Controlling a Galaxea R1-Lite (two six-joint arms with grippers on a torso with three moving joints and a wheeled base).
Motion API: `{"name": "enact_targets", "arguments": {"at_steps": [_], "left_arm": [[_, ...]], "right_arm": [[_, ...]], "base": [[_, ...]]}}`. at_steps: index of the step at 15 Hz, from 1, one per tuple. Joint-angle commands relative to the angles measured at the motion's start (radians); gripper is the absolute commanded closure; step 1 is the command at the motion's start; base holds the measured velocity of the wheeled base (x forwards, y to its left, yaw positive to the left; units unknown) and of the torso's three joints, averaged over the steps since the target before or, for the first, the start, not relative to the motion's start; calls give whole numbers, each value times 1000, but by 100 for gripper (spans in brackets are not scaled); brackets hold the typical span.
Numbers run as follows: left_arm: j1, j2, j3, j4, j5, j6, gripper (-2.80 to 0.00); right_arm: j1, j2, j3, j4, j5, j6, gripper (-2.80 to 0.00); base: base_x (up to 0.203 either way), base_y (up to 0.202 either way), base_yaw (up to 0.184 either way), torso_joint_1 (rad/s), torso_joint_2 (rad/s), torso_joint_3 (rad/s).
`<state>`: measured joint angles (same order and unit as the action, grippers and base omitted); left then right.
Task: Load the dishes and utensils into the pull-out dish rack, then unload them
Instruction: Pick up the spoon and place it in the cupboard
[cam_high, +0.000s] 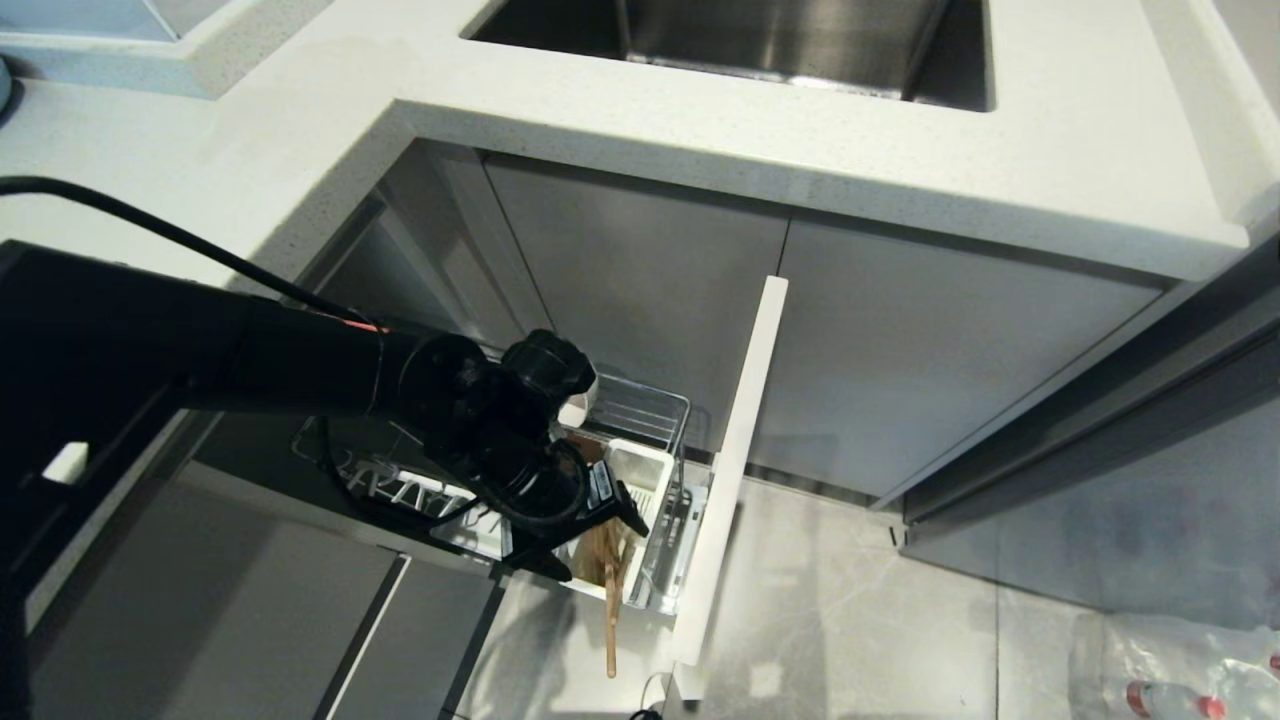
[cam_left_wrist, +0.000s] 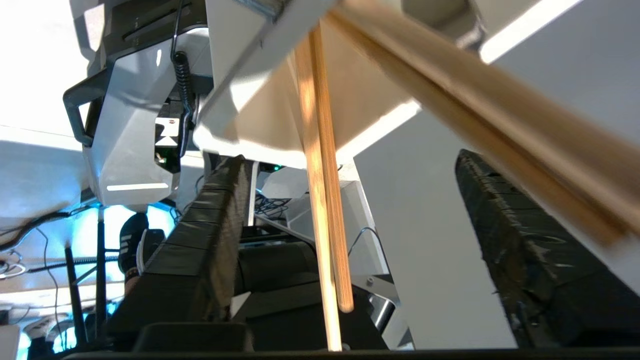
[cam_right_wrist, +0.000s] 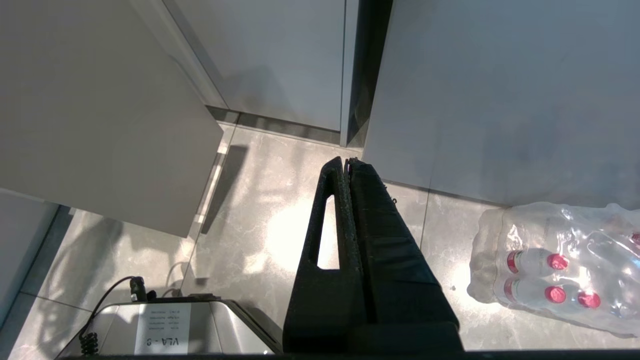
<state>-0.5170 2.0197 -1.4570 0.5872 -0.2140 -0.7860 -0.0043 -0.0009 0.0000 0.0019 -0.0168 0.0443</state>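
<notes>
Reaching from the left, the black left gripper (cam_high: 585, 535) is positioned over the chrome wire pull-out dish rack (cam_high: 650, 410), jaws spread wide, nothing gripped. Long light-brown wooden chopsticks (cam_high: 607, 585) are seen leaning out of the white plastic cutlery box (cam_high: 640, 480), apparently just deposited. The right gripper (cam_right_wrist: 348, 165) is parked closed above the floor.

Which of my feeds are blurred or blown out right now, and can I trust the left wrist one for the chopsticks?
Left wrist view: one pair of chopsticks is sharp, the other, nearest the lens, is a blur; bright backlight washes out the far side beyond the left hand. Head view: evenly lit, the dish rack partly hidden by the arm. Right wrist view: glare patch on the floor, otherwise sharp.
</notes>
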Motion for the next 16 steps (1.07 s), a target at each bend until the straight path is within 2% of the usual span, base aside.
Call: {"name": "enact_targets", "arguments": {"at_steps": [1,7,8,10,16], "left_arm": [[-1,-47,4,3,-2,-5,-280],[-7,-194,15,69,-2,-18,-280],[-11,-226,21,75,-2,-19,0],[-25,-290,32,81,22,-22,0],[-111,-470,29,154,171,-47,0]], "right_arm": [[1,1,2,0,0,0,0],[0,1,2,1,0,0,0],[0,1,2,0,0,0,0],[1,1,2,0,0,0,0],[0,1,2,0,0,0,0]], "base": [[0,0,0,0,0,0],[0,0,0,0,0,0],[0,0,0,0,0,0],[0,0,0,0,0,0],[0,0,0,0,0,0]]}}
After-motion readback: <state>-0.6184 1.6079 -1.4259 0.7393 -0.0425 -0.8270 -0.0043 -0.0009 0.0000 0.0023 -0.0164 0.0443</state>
